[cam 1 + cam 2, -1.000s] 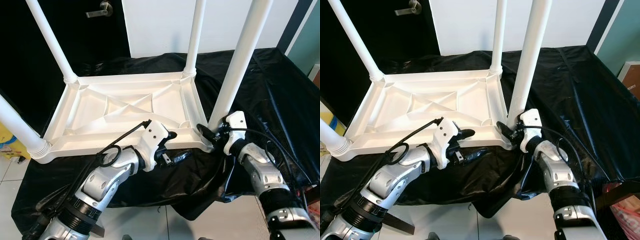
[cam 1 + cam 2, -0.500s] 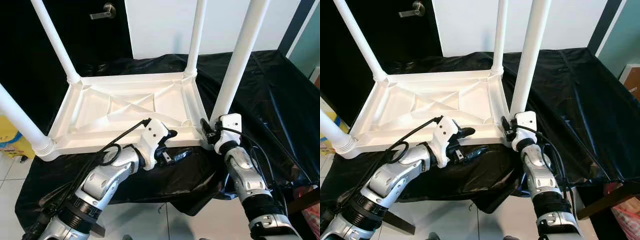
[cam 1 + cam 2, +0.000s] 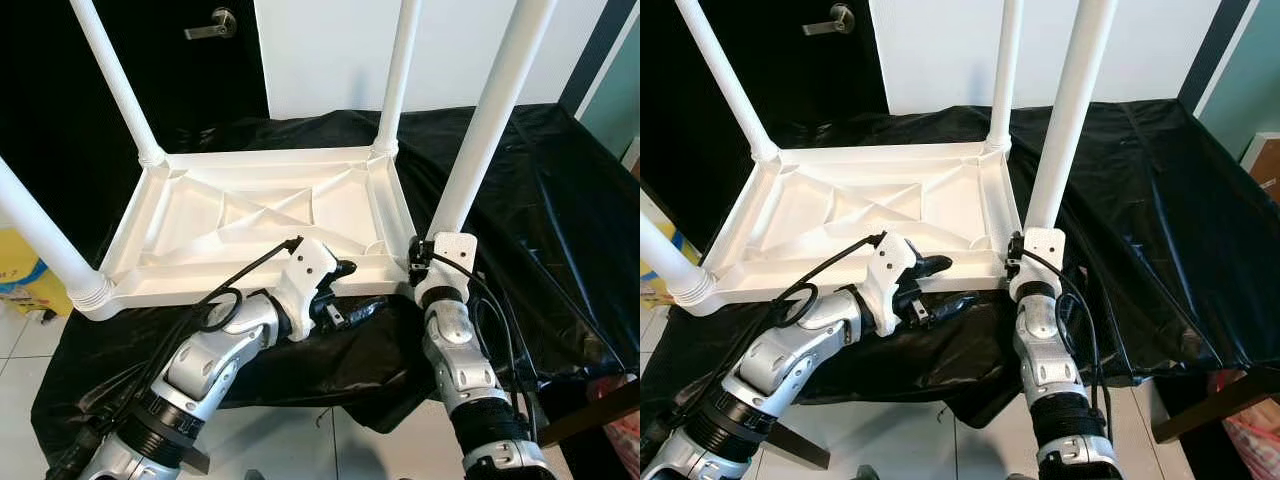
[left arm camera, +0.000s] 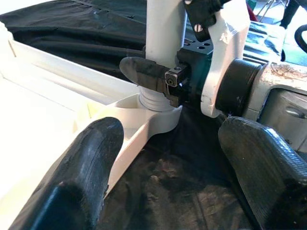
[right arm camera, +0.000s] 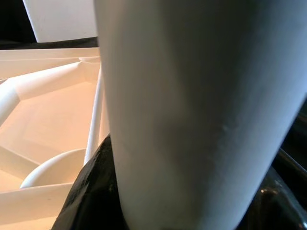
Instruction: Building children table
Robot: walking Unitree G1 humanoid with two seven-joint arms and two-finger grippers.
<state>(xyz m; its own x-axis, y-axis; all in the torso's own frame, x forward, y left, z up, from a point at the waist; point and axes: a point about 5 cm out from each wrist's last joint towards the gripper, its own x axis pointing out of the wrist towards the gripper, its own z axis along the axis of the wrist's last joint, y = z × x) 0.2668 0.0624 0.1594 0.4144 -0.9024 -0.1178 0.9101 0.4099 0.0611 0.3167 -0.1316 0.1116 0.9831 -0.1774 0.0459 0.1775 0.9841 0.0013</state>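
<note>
Your white plastic table [image 3: 250,215] lies upside down on a black sheet [image 3: 540,200], four legs pointing up. It looks light, stiff and smooth, so expect it to slip; take hold low on a leg, near its socket. Your right gripper [image 4: 158,79] is clamped on the base of the near right leg [image 3: 480,140]. Your left gripper [image 3: 340,270] hangs spread wide at the near rim, holding nothing. No readable writing anywhere.

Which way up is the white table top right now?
Upside down. The table top lies on the black sheet with its ribbed underside facing up and its legs pointing upward; the right hand grips one leg's base.
</note>
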